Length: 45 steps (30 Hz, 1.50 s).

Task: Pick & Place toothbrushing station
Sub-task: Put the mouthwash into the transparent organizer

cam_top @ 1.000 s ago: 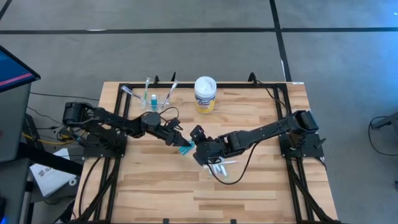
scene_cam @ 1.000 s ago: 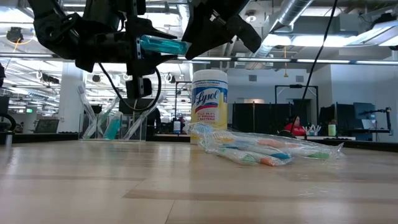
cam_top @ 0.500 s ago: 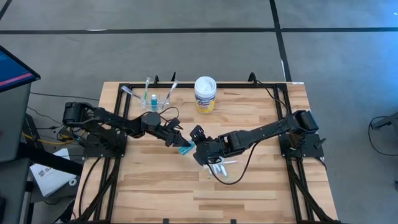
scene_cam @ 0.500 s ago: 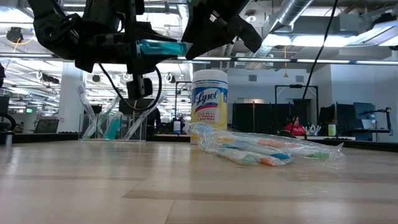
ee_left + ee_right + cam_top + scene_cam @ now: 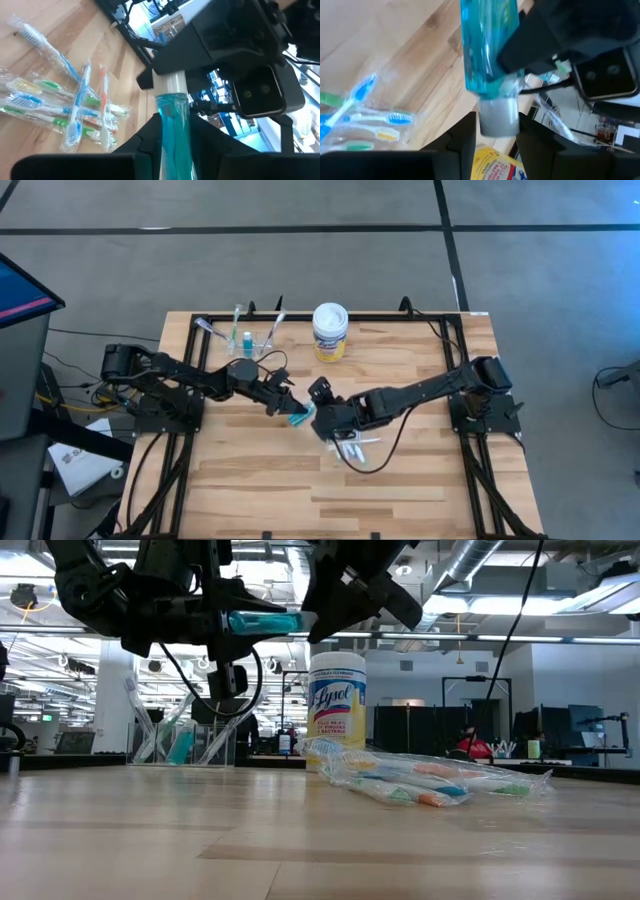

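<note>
Above the table's middle, the left gripper (image 5: 289, 408) pinches the clear body of a small bottle of teal liquid; the right gripper (image 5: 318, 406) stands spread around its stiff white cap (image 5: 497, 116).

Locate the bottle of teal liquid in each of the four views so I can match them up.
High view: bottle at table centre, between the two hands.
Low view: bottle held level, high up, left of the yellow-labelled tub.
Left wrist view: bottle at centre, cap away from the camera.
Right wrist view: bottle upper centre, cap toward the camera.
Shared landmark: the wrapped toothbrushes on the wood.
</note>
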Available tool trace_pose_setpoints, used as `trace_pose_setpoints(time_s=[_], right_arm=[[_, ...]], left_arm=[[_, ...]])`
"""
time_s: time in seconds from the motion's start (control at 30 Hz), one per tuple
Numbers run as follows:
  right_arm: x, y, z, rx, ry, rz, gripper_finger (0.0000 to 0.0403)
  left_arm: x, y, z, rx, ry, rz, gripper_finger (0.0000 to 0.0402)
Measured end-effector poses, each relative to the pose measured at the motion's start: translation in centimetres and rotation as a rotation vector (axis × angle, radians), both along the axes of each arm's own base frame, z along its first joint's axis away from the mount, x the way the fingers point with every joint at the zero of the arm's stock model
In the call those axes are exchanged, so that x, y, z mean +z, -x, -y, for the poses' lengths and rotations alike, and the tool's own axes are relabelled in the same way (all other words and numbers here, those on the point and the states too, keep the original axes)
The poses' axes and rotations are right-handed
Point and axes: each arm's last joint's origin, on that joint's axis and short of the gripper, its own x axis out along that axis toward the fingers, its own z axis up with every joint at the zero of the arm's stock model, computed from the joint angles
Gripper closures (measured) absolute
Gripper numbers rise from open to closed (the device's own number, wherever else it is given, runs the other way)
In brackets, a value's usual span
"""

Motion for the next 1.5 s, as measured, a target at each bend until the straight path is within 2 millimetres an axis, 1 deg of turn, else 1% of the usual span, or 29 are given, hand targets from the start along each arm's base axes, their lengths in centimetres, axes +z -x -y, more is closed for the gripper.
trace_pose_setpoints(time_s=[0.17, 0.33, 0.47, 0.57, 0.73, 0.93, 1.03, 1.23, 1.5], right_arm=[[-0.3, 0.4, 0.5, -0.062, 0.019, -0.03, 0.0278], [-0.5, 0.6, 1.6, -0.155, -0.027, -0.033, 0.028], [-0.8, 0.7, 2.6, -0.233, -0.085, -0.038, 0.028], [-0.9, 0.7, 3.4, -0.27, -0.145, -0.048, 0.028], [-1.0, 0.7, 4.4, -0.312, -0.187, -0.043, 0.0281], [-0.9, 0.5, 4.7, -0.322, -0.201, -0.025, 0.0281], [-0.9, 0.4, 4.7, -0.322, -0.208, -0.012, 0.0281], [-0.8, 0.3, 4.8, -0.322, -0.211, -0.003, 0.0281], [-0.8, 0.2, 5.0, -0.326, -0.217, 0.011, 0.0281]], left_arm=[[0.2, 0.0, 0.0, 0.012, -0.03, 0.027, 0.0334], [0.1, 0.0, -0.1, 0.033, -0.043, 0.026, 0.0334], [0.8, 0.4, -0.2, 0.073, -0.084, 0.066, 0.0334], [1.3, 1.5, -0.2, 0.14, -0.117, 0.095, 0.0334], [1.5, 4.1, -0.3, 0.279, -0.165, 0.121, 0.0334], [0.2, 7.4, -0.5, 0.49, -0.23, 0.105, 0.0334], [-0.6, 8.7, -0.7, 0.583, -0.26, 0.093, 0.0334], [-1.6, 10.2, -0.9, 0.717, -0.285, 0.067, 0.0334], [-1.9, 10.5, -1.1, 0.808, -0.339, 0.041, 0.0334]])
